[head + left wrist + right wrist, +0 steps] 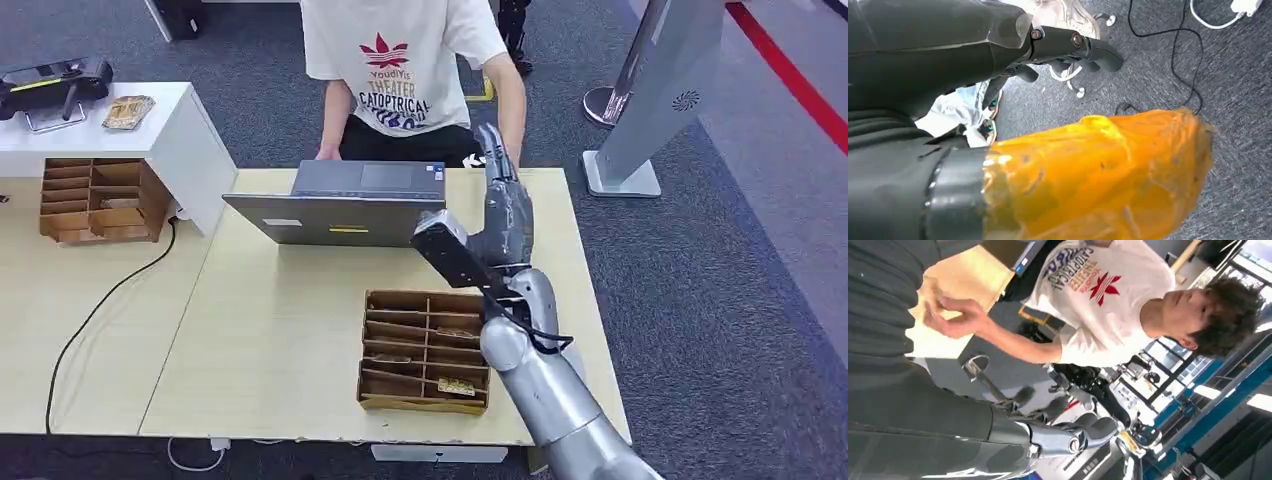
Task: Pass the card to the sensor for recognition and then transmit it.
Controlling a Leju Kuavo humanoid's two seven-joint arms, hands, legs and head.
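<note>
My right hand [505, 205] is raised over the table's far right part, fingers stretched toward the person [405, 70] behind the laptop [340, 205]. I see no card in it. Its thumb [1093, 427] and dark fingers are apart in the right wrist view. The person's hand [950, 315] hovers just beyond my fingertips with its fingers pinched together; what it holds is unclear. Cards [455, 385] lie in the slots of a cardboard organizer [425, 350] below my forearm. My left hand [1068, 45] hangs over the carpet, holding nothing, its thumb wrapped in orange tape [1098, 175].
A second cardboard organizer [95, 200] stands at the left beside a white cabinet [170, 130] carrying a black device [55, 80] and a small stack of gold-patterned cards. A cable [110, 290] runs across the left table. A grey stand [650, 100] rises at the right.
</note>
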